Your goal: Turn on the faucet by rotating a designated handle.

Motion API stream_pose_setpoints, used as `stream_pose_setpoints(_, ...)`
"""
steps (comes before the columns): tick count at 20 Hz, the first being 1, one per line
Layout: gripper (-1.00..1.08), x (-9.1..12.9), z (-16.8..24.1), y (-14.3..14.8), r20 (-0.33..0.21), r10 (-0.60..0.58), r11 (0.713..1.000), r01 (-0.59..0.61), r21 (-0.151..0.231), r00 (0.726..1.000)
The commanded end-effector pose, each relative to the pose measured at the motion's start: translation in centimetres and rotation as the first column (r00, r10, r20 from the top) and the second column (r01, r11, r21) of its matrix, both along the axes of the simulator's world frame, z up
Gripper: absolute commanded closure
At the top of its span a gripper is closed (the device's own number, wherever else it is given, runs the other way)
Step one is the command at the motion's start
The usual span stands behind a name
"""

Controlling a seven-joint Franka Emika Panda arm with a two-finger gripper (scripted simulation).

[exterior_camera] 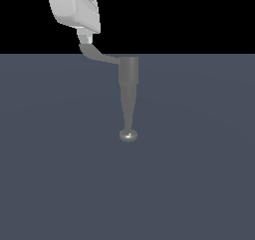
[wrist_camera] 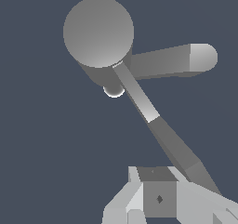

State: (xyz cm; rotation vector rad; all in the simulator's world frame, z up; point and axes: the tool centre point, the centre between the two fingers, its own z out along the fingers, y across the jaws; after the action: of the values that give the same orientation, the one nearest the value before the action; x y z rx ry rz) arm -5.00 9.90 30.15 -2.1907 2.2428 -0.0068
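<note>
The grey faucet (exterior_camera: 129, 84) has a short cylindrical body and a long taper ending in a small shiny round knob (exterior_camera: 128, 135). In the wrist view I look onto the round top of the faucet (wrist_camera: 98, 31); a sliver of the knob (wrist_camera: 114, 92) peeks out from under it. The thin curved handle (exterior_camera: 102, 58) branches to the exterior view's left. My white gripper (exterior_camera: 85, 36) stands right on the handle's flared tip. In the wrist view the handle (wrist_camera: 169, 141) runs from the body to my gripper (wrist_camera: 158, 190) and ends against one side of it. No gap shows between the fingers; they hold nothing.
A second, thicker grey arm (wrist_camera: 172, 62) with a pale rounded end sticks out of the faucet body in the wrist view; it is hidden in the exterior view. A flat blue-grey floor (exterior_camera: 199, 174) surrounds the faucet.
</note>
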Motion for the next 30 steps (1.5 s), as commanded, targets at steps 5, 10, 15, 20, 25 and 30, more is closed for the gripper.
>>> stream_pose_setpoints(5,1.08,-1.1,0.0,-0.7,-0.002,0.001,1.0,-0.001,0.0,1.0)
stream_pose_setpoints(10,1.08,-2.5,-0.1,-2.0,-0.003,0.001,1.0,-0.001,-0.001,1.0)
stream_pose_setpoints(15,1.08,-4.0,-0.1,-3.3,-0.005,0.002,1.0,-0.002,-0.001,1.0)
stream_pose_setpoints(20,1.08,-5.5,-0.2,-4.6,-0.006,0.002,1.0,-0.002,-0.001,1.0)
stream_pose_setpoints(25,1.08,-7.0,-0.2,-6.0,-0.007,0.003,1.0,-0.003,-0.001,1.0)
stream_pose_setpoints(30,1.08,-6.6,-0.1,-7.2,-0.003,0.009,1.0,-0.009,-0.001,1.0)
